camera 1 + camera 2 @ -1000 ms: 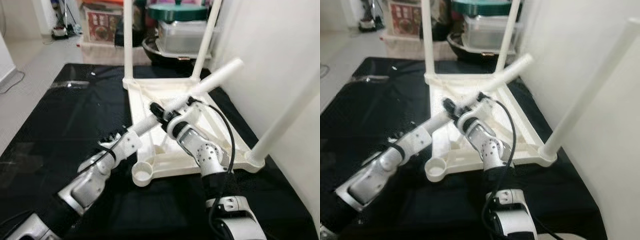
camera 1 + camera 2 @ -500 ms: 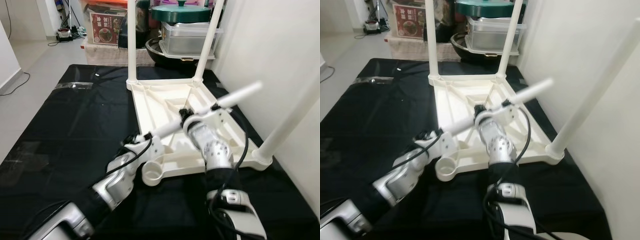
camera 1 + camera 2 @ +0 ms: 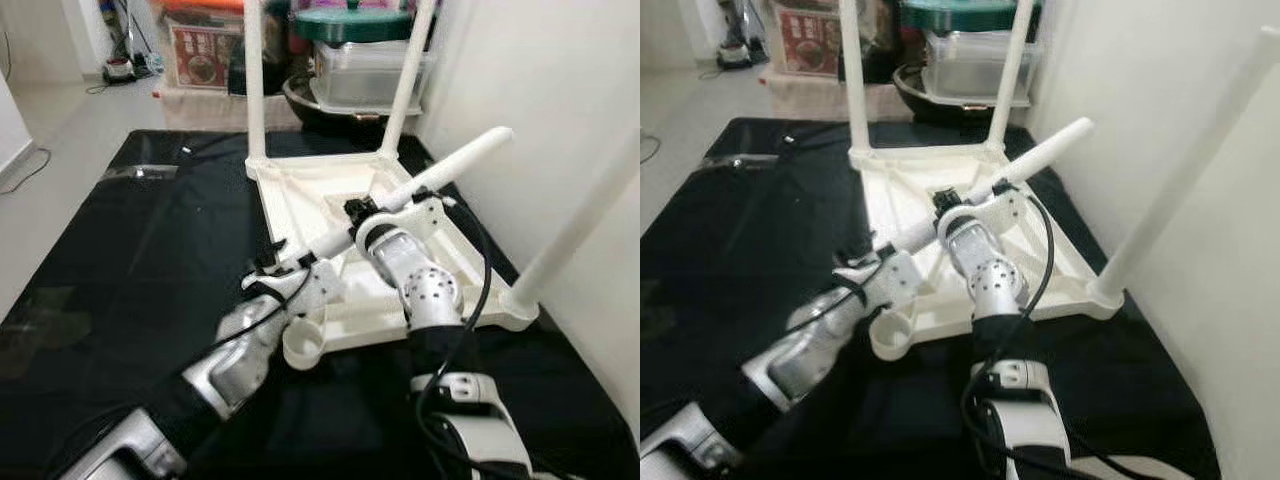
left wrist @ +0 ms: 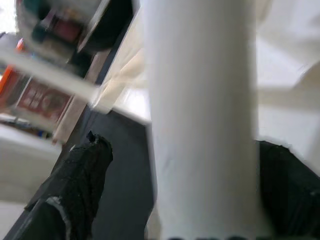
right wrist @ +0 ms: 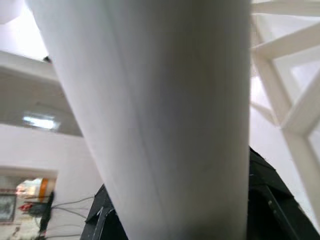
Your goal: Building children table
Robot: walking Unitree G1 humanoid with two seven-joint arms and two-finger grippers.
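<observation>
a: grippers? what's held?

b: only the right clamped on the loose white plastic table leg (image 3: 400,192), a long round tube. left gripper (image 3: 283,262) has its black fingers open round the lower end, right gripper (image 3: 362,212) pinches it mid-length. wrist views: tube between dark fingers (image 4: 80,175), close fit in the right gripper, gap seen in the left.

a: leg's attitude?

b: tilted, lower end toward robot's left, free end up and to the right. lower end hangs just above the empty round corner socket (image 3: 304,345), not in it yet.

a: the table itself?

b: upturned white plastic tabletop (image 3: 330,190) on a black floor mat (image 3: 120,260). three legs already upright in their corners; near-left corner is the one left.

a: step + next?

b: my read: fitting 4th leg. next needs the tube stood upright over the socket, end centred, then pushed down. risk: tilt makes it jam on the rim.
</observation>
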